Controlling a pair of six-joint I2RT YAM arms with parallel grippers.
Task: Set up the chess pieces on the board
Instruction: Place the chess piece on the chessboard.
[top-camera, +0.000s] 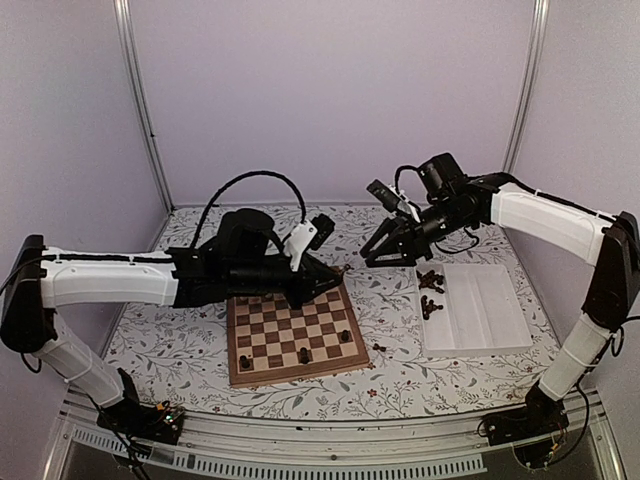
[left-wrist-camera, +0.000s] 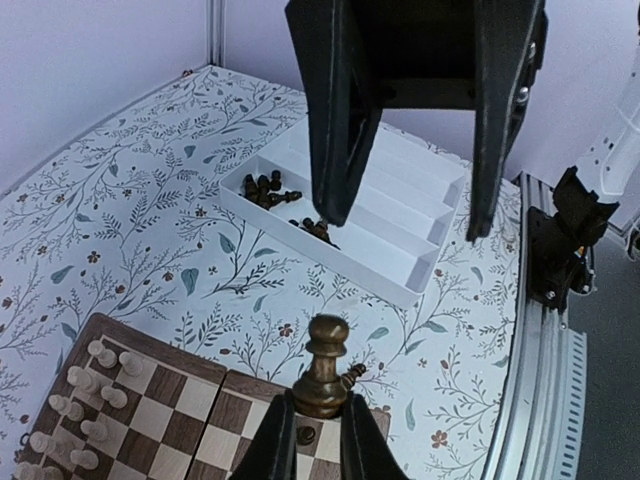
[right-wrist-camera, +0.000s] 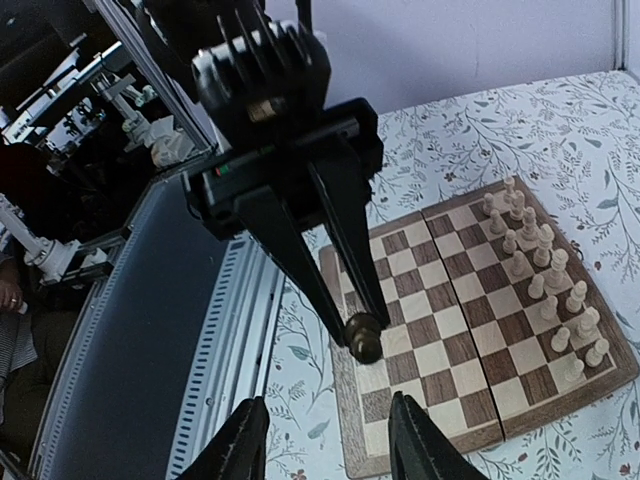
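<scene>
The board (top-camera: 290, 340) lies in the middle of the table. My left gripper (top-camera: 338, 278) is shut on a dark brown pawn (left-wrist-camera: 325, 370), held above the board's far right corner; the pawn also shows in the right wrist view (right-wrist-camera: 365, 338). Three dark chessmen (top-camera: 304, 355) stand along the board's near rows. More dark pieces (top-camera: 432, 285) lie in the white tray (top-camera: 490, 320). My right gripper (top-camera: 388, 258) is open and empty, in the air between the board and the tray, pointing at the left gripper.
Cream chessmen (right-wrist-camera: 550, 270) stand in two rows on the board's far side, under the left arm. One loose dark piece lies on the floral cloth right of the board. The metal rail (left-wrist-camera: 545, 350) runs along the table's near edge.
</scene>
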